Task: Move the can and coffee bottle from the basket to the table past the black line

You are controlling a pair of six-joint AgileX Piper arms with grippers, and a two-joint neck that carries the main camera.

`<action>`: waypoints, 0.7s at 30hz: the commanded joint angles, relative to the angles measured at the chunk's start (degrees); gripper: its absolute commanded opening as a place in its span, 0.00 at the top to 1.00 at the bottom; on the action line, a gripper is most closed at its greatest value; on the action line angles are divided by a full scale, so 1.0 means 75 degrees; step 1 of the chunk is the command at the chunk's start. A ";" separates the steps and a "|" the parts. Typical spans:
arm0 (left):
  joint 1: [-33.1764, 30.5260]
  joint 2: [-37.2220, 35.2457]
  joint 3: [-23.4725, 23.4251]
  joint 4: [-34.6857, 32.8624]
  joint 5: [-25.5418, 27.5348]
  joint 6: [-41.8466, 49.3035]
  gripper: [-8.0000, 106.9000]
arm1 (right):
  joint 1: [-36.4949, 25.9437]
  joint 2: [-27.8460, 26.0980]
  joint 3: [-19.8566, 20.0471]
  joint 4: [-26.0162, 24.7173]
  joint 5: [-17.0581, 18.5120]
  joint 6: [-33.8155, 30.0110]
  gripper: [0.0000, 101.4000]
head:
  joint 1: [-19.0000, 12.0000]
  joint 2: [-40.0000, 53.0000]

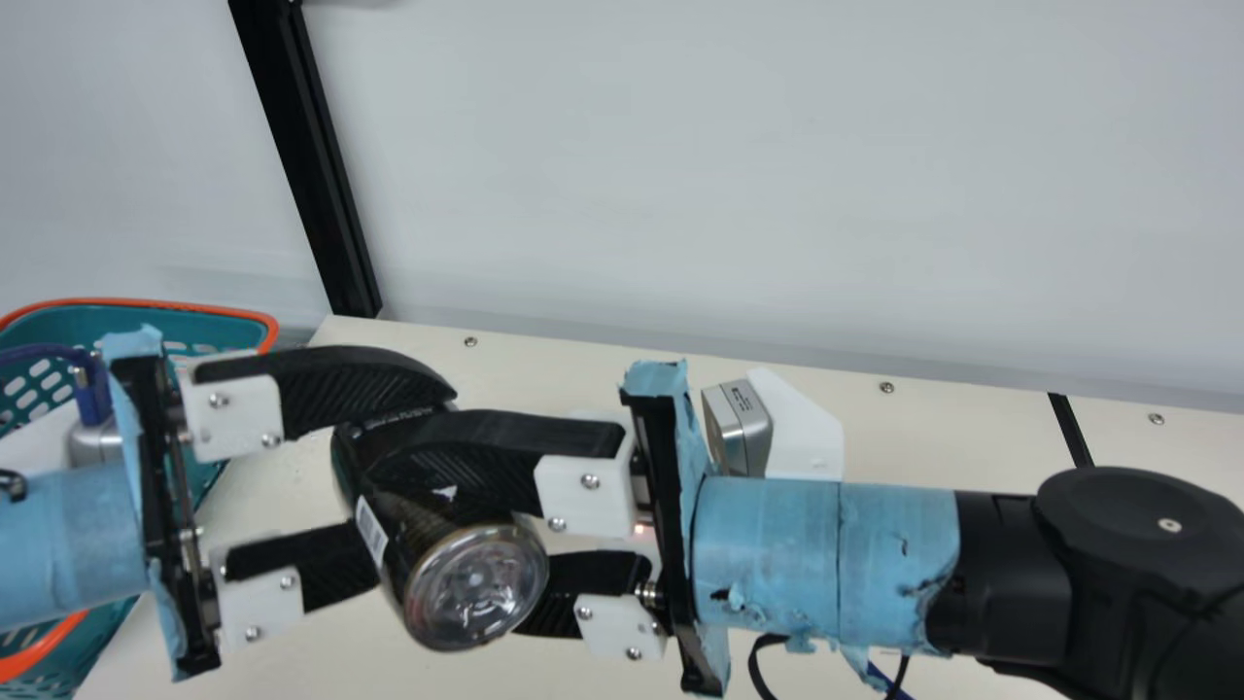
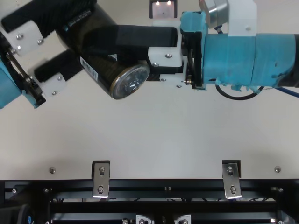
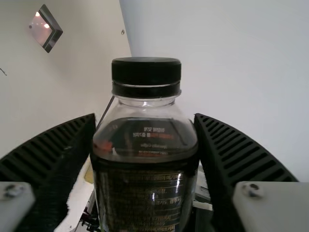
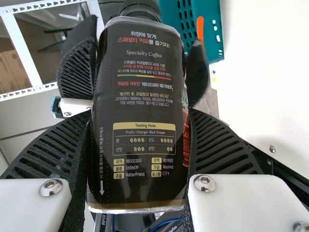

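We see a teal basket [image 1: 214, 326], orange-rimmed, a cream table [image 1: 972, 437] and a dark coffee bottle [image 4: 140, 106] — black cap [image 3: 146, 71], gold, red and white print [image 4: 144, 39].

Bright light w/ soft shadows, some glare on btl [image 1: 476, 588].

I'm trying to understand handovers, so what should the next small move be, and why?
Probably the left gripper should ease open: the right gripper has its fingers against both sides of the coffee bottle, and the black line lies on the right arm's side, opposite the basket.
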 commanded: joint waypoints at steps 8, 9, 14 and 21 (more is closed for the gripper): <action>0.0230 -0.0068 -0.0032 0.0109 -0.0246 -0.0017 0.15 | -0.0125 -0.0102 0.0163 -0.0098 -0.0046 -0.0127 1.00 | -0.0244 0.0081; 0.0307 -0.0083 -0.0041 0.0142 -0.0299 -0.0011 0.15 | -0.0150 -0.0121 0.0187 -0.0114 -0.0061 -0.0141 1.00 | -0.0244 0.0081; 0.0745 -0.0165 -0.0135 0.0565 -0.0700 0.0023 0.15 | -0.0347 -0.0243 0.0267 -0.0226 -0.0186 -0.0244 1.00 | -0.0244 0.0081; 0.0874 -0.0325 -0.0531 0.2354 -0.1979 0.0407 0.15 | -0.0734 -0.0516 0.0321 -0.0593 -0.0538 -0.0452 1.00 | -0.0244 0.0081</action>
